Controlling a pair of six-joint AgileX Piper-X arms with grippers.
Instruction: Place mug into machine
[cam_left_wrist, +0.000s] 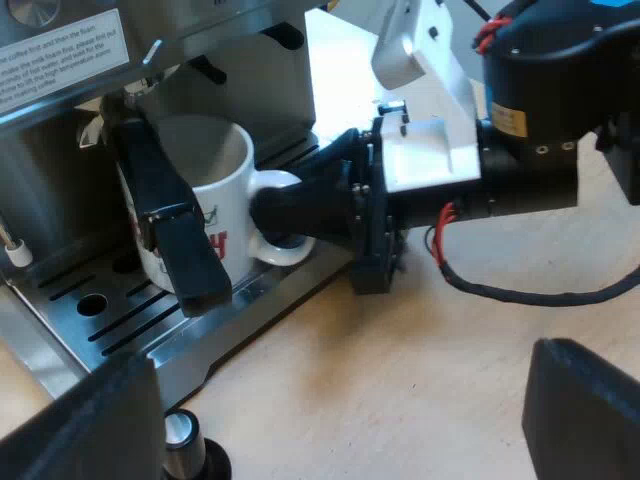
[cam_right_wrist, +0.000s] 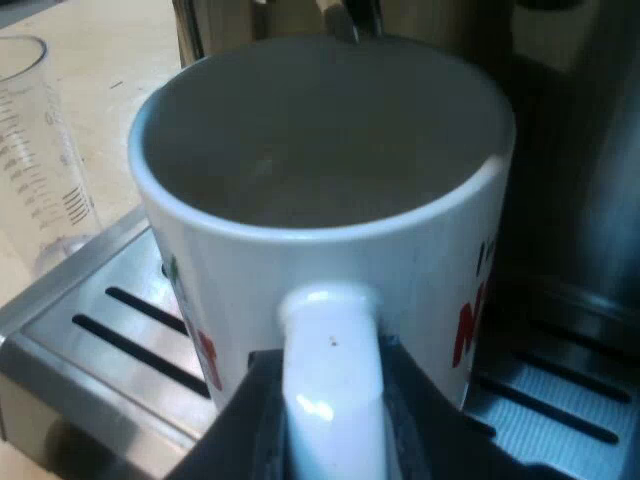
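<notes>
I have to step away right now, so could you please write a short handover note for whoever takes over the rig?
Left gripper: jaws open, empty, near the front of the machine.
Right gripper: jaws shut on the handle of the mug.
Mug: upright on or just over the drip tray; contact unclear.
Done: mug brought into the machine.
Left: release the handle, withdraw.

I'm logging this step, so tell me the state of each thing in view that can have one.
mug: upright, empty, on the drip tray of the espresso machine.
right gripper: shut on the mug's handle.
left gripper: open, holding nothing.
holder: locked into the espresso machine's front.
measuring glass: upright, empty.
</notes>
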